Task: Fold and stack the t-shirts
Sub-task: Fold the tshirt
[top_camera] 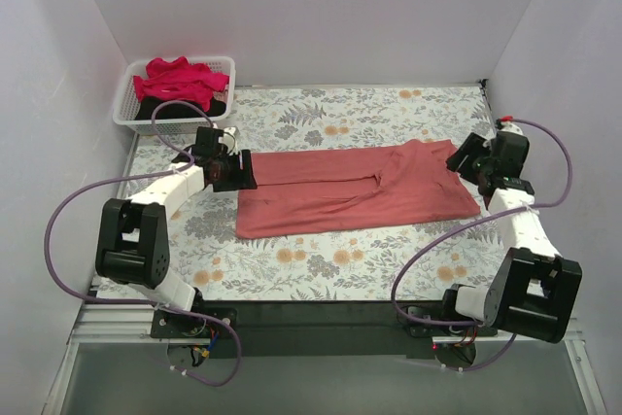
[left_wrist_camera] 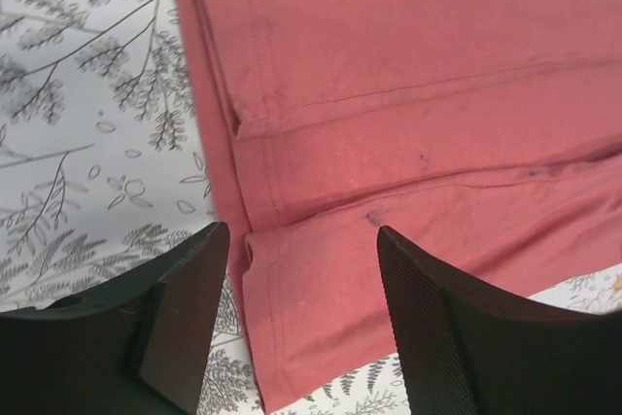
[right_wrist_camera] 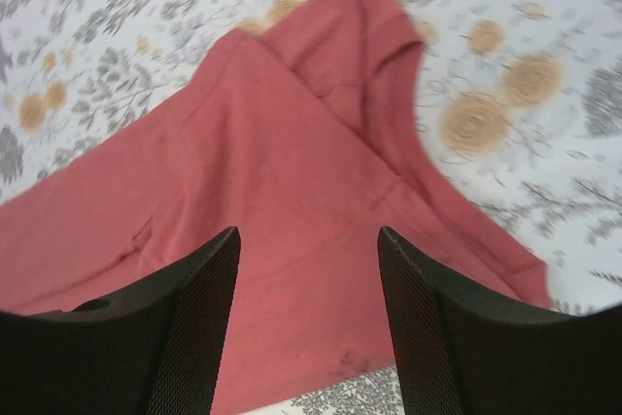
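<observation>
Top external view: a plain dusty coral-red t-shirt (top_camera: 355, 191) lies flat on the floral-patterned counter (top_camera: 321, 269), folded lengthwise into a long band. Its long axis runs left to right between the two arms, and a fold line runs along its middle. The left end is a straight, square edge, while the right end is wider and rises to a point at its far corner.

The black-and-white left arm (top_camera: 146, 230) rises from its base at the near edge, bends at a raised elbow and reaches forward and inward, so the left jaws sit at the shirt's left end. The right arm (top_camera: 520, 240) mirrors it, with the right jaws at the shirt's right end.

Left wrist view: the left jaws stand apart and empty, black fingers (left_wrist_camera: 175, 318) on either side of the stitched hem edge. Right wrist view: the right jaws also stand apart and empty, fingers (right_wrist_camera: 194, 328) over the cloth near the pointed end. Whether any fingertip touches the cloth cannot be told.

At the far left corner, a white slatted plastic basket (top_camera: 126, 109) holds a crumpled crimson-pink t-shirt (top_camera: 180, 80) on top of a black t-shirt (top_camera: 155, 109).
</observation>
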{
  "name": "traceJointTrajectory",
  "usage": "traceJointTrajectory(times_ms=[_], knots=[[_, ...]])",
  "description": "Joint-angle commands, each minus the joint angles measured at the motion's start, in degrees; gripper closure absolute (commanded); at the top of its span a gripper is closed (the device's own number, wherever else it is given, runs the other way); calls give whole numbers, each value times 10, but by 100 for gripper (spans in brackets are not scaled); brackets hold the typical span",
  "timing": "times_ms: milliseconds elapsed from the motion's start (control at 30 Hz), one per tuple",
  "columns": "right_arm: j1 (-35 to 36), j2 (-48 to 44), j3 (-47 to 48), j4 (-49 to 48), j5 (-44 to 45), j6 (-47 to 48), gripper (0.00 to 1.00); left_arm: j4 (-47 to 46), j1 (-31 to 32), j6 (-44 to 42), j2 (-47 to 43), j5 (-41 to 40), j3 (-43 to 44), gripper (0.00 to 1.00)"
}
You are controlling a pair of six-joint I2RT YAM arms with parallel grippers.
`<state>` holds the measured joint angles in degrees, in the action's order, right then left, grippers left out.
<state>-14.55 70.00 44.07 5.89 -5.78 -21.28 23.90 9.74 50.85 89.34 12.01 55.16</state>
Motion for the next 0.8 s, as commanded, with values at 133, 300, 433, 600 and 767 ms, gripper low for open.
traceJointTrajectory(times_ms=[133,300,433,600,767], knots=[[106,63,58,-10,-32,89,36,-10,11,-108,50,54,30,51],[162,91,76,-7,-31,112,36,-7,12,-111,65,53,34,57],[190,115,96,-4,-27,124,36,-7,13,-113,57,57,28,62],[229,137,121,3,-34,148,36,-6,13,-112,53,60,22,75],[280,169,163,10,-102,209,37,-4,13,-112,51,57,21,100]])
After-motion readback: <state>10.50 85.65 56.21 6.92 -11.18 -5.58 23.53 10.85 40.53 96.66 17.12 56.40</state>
